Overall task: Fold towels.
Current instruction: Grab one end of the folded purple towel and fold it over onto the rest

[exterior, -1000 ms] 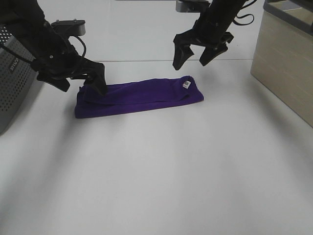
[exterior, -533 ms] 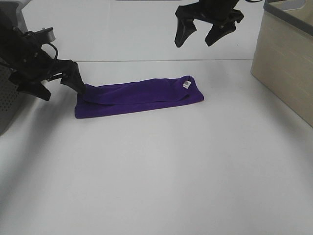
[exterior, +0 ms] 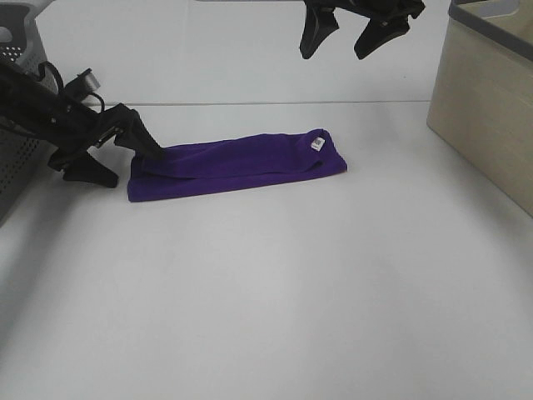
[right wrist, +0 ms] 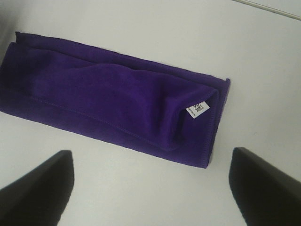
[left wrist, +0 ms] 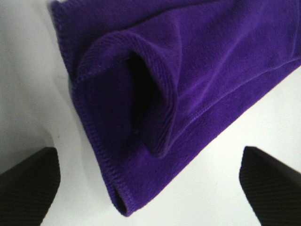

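The purple towel [exterior: 237, 165] lies flat on the white surface [exterior: 291, 292] as a long, narrow band, so the lengthwise fold looks done and a crosswise fold looks to be what is left.

The left pincer [exterior: 133, 167] sits low at one short end of the band, its two fingers spread wide and gripping nothing. In its wrist view the towel's end [left wrist: 188, 70] runs between the two dark fingertips [left wrist: 28, 183]. The upper layer there bulges into an open loop rather than lying tight on the lower one. From the high camera the upper finger reaches the towel's end, but I cannot tell whether it touches the cloth or is just beside it. That low, wide-spread pose suits closing on both layers at this end. The loose loop is the risk, since a shallow bite might catch only one layer.

The right pincer [exterior: 333, 52] hangs high above and beyond the far end of the band, well apart from it, fingers spread wide and empty. Its wrist camera looks down on the whole towel [right wrist: 108, 94]. The white tag [right wrist: 200, 109] is on the folded edge at the end nearer this pincer. Being clear of the cloth, it leaves room for the other arm to work and is placed to come down on the tagged end if needed.

A grey basket [exterior: 10, 196] stands behind the left pincer and a beige bin [exterior: 483, 108] is out beyond the right one. Neither touches the towel.
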Controlling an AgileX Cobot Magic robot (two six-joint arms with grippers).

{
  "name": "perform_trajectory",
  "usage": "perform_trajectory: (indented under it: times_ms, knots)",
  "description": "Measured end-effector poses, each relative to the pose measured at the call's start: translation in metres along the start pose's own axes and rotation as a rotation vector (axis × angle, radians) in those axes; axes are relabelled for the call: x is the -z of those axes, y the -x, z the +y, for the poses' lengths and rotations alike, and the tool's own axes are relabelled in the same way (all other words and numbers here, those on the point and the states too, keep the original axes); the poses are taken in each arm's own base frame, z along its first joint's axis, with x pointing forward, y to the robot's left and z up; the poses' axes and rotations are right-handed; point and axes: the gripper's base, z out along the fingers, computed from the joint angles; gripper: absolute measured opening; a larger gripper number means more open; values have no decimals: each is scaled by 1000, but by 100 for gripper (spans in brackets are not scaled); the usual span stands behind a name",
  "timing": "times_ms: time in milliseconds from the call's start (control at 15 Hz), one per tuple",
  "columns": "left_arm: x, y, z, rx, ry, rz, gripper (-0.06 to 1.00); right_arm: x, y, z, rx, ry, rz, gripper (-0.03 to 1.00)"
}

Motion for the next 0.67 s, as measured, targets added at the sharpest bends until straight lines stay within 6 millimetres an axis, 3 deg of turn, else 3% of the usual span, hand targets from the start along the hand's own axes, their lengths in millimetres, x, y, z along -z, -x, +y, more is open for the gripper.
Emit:
perform_trajectory:
  times_ms: [667]
  knots:
    - [-6,0,1,38,-21,20,93,0,0,0,0,-1,0,87]
